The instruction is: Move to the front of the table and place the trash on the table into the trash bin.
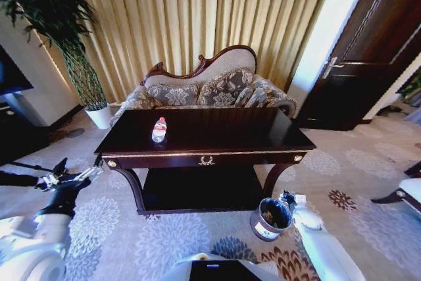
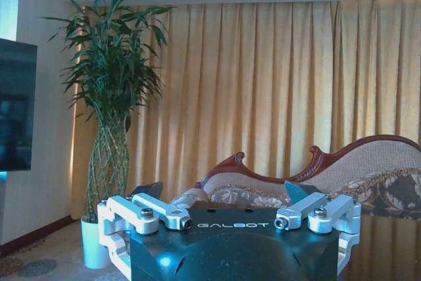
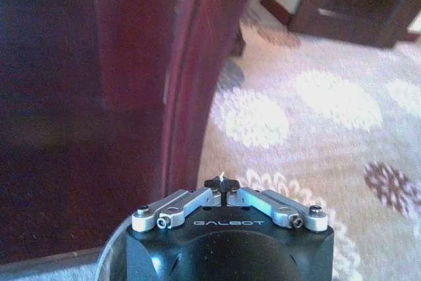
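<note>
While our left gripper hung fingers apart beside the desk, the right gripper's fingers sat together over the trash bin; the bottle stood on the desk.

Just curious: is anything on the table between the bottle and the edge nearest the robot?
No. In the head view the table shows bare glossy wood from the bottle to its gold-trimmed front edge.
</note>
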Motion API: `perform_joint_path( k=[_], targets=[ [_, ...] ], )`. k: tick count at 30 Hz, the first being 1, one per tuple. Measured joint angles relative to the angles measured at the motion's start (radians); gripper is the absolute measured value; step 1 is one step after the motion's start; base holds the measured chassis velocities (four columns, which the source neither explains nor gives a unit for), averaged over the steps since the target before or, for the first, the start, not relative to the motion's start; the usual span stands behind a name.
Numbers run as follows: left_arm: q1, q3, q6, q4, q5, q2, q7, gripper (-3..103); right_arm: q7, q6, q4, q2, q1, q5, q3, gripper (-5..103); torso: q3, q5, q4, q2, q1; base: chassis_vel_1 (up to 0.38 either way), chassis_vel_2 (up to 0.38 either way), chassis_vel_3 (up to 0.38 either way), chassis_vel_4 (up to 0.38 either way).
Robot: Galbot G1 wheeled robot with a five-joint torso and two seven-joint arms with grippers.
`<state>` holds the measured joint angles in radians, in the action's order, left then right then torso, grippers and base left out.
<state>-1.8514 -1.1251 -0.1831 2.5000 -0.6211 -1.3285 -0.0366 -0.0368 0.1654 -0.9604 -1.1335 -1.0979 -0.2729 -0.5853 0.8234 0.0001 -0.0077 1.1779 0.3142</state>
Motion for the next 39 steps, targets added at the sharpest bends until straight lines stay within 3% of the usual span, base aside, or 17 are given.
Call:
perform_joint_path(
  k=[4, 9, 11, 12, 17, 19, 22, 27, 32, 39],
  targets=[
    [0.000, -0.004, 0.002, 0.000, 0.000, 0.000, 0.002, 100, -0.003, -0.013, 0.067, -0.015, 0.040, 0.030, -0.010, 0, 0.000, 0.0000, 0.0001, 0.000, 0.000, 0.000, 0.000, 0.000, 0.000],
    [-0.001, -0.013, 0.003, 0.000, -0.006, 0.005, 0.014, 100, -0.005, -0.024, 0.101, -0.018, 0.072, 0.044, -0.019, 21, 0.000, -0.0003, 0.0003, 0.000, 0.000, 0.000, 0.000, 0.000, 0.000],
    [0.000, -0.013, 0.003, 0.000, -0.006, 0.006, 0.015, 100, -0.005, -0.025, 0.101, -0.018, 0.072, 0.045, -0.019, 21, 0.000, -0.0003, 0.0003, 0.000, 0.000, 0.000, 0.000, 0.000, 0.000],
    [0.001, -0.013, 0.006, 0.000, -0.006, 0.006, 0.016, 100, -0.006, -0.025, 0.099, -0.018, 0.071, 0.046, -0.020, 32, 0.000, -0.0002, 0.0002, 0.000, 0.000, 0.000, 0.000, 0.000, 0.000],
    [0.001, -0.006, 0.017, 0.000, -0.006, 0.006, 0.021, 100, -0.007, -0.026, 0.077, -0.018, 0.055, 0.046, -0.021, 43, 0.000, -0.0001, 0.0001, 0.000, 0.000, 0.000, 0.000, 0.000, 0.000],
    [0.002, -0.001, 0.019, -0.001, -0.006, 0.004, 0.025, 100, -0.006, -0.026, 0.068, -0.017, 0.047, 0.046, -0.022, 59, 0.000, -0.0002, 0.0001, 0.000, 0.000, 0.000, 0.000, 0.000, 0.000],
    [0.001, -0.001, 0.020, -0.004, -0.006, 0.003, 0.027, 100, -0.007, -0.026, 0.063, -0.017, 0.040, 0.046, -0.025, 65, 0.000, -0.0001, 0.0002, 0.000, 0.000, 0.000, 0.000, 0.000, 0.000],
    [0.000, -0.004, 0.023, -0.007, -0.007, 0.004, 0.030, 100, -0.007, -0.026, 0.043, -0.018, 0.023, 0.042, -0.029, 86, 0.000, -0.0001, 0.0001, 0.000, 0.000, 0.000, 0.000, 0.000, 0.000],
    [0.001, -0.003, 0.024, -0.007, -0.007, 0.004, 0.032, 100, -0.008, -0.024, 0.033, -0.023, 0.017, 0.041, -0.033, 99, 0.000, -0.0001, 0.0002, 0.000, 0.000, 0.000, 0.000, 0.000, 0.000],
    [0.002, -0.002, 0.026, -0.008, -0.009, 0.002, 0.032, 100, -0.008, -0.018, 0.010, -0.024, -0.002, 0.038, -0.041, 100, 0.000, -0.0001, 0.0002, 0.000, 0.000, 0.000, 0.000, 0.000, 0.000]
  ],
)
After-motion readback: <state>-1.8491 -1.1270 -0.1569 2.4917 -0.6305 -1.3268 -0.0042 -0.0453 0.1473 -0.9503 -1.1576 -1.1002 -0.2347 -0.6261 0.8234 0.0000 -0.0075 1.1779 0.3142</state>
